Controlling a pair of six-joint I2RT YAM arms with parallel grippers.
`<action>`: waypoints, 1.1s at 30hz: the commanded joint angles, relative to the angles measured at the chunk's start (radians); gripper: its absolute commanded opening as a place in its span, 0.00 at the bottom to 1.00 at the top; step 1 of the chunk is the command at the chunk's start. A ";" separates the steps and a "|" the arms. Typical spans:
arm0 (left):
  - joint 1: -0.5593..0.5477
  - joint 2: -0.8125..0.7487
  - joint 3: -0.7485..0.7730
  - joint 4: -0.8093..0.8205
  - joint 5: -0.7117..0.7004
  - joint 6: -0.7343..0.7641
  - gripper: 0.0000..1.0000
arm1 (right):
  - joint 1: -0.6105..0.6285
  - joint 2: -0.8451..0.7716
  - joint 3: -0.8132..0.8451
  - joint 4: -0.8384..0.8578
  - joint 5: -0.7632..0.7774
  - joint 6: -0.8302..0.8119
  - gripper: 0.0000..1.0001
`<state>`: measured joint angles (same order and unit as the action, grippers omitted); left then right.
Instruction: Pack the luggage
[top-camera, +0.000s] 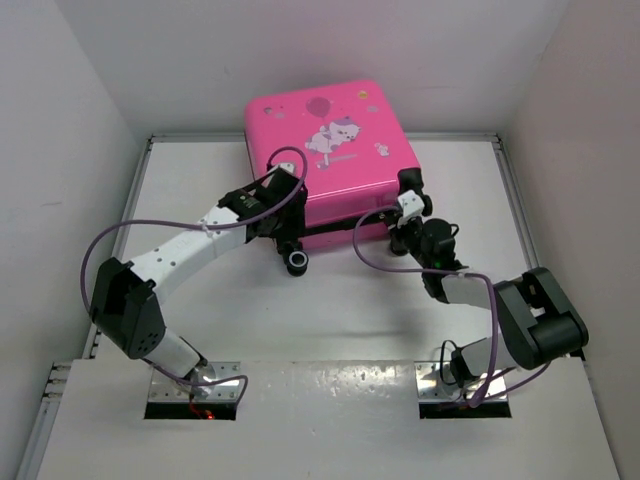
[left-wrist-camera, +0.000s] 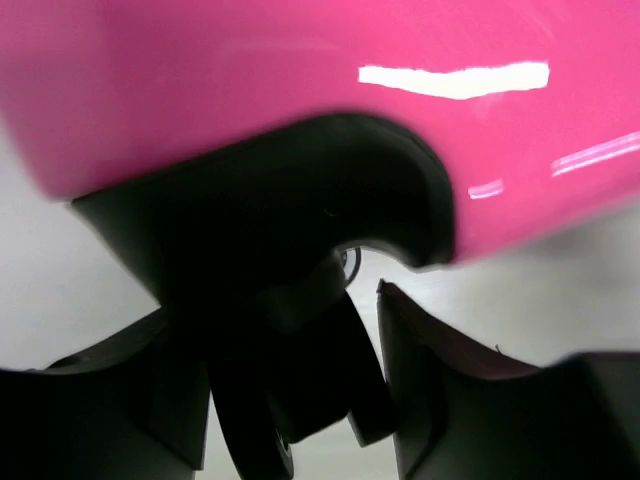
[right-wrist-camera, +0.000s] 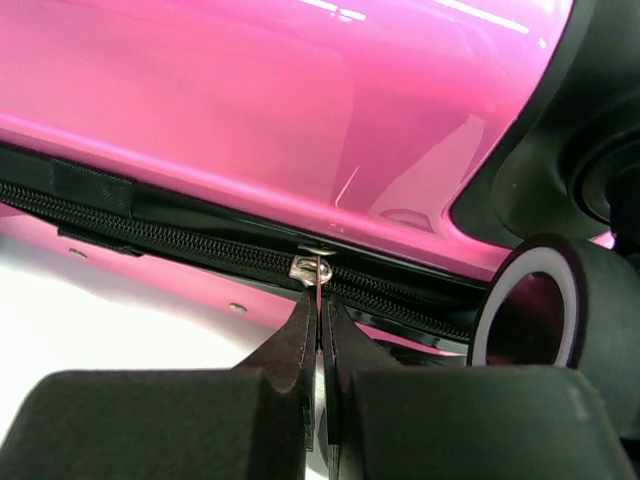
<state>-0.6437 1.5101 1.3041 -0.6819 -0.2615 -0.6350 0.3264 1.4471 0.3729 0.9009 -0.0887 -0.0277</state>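
Top, left-wrist and right-wrist views of the packing station, read from near to far. On the white table (top-camera: 340, 320), both arms reach forward from the near edge to the front side of the luggage (top-camera: 330, 150).

The left gripper (left-wrist-camera: 275, 330) stands wide, its fingers apart on either side of a black wheel (left-wrist-camera: 290, 400) at the case's near-left corner. A pale gap shows beside the right finger; contact on the other side cannot be told.

The right gripper (right-wrist-camera: 320, 310) is pinched tight on the metal zipper pull (right-wrist-camera: 311, 268), on the black zipper track (right-wrist-camera: 150, 235), just beside a second wheel (right-wrist-camera: 535, 300).

The pink case lies closed and flat at the table's far centre, with its white cartoon print (top-camera: 335, 135) facing up.
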 joint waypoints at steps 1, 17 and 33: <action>0.027 -0.019 0.017 -0.044 -0.022 -0.019 0.48 | -0.026 -0.017 0.044 -0.049 0.030 0.020 0.00; 0.133 -0.010 -0.023 -0.071 -0.057 -0.019 0.00 | -0.088 -0.074 -0.040 -0.086 0.164 0.121 0.00; 0.300 0.009 -0.045 -0.071 -0.079 0.075 0.00 | -0.240 -0.123 -0.083 -0.169 0.268 0.248 0.00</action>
<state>-0.4534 1.5070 1.3037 -0.6674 -0.1425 -0.6819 0.1680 1.3144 0.2802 0.8028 -0.0242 0.1955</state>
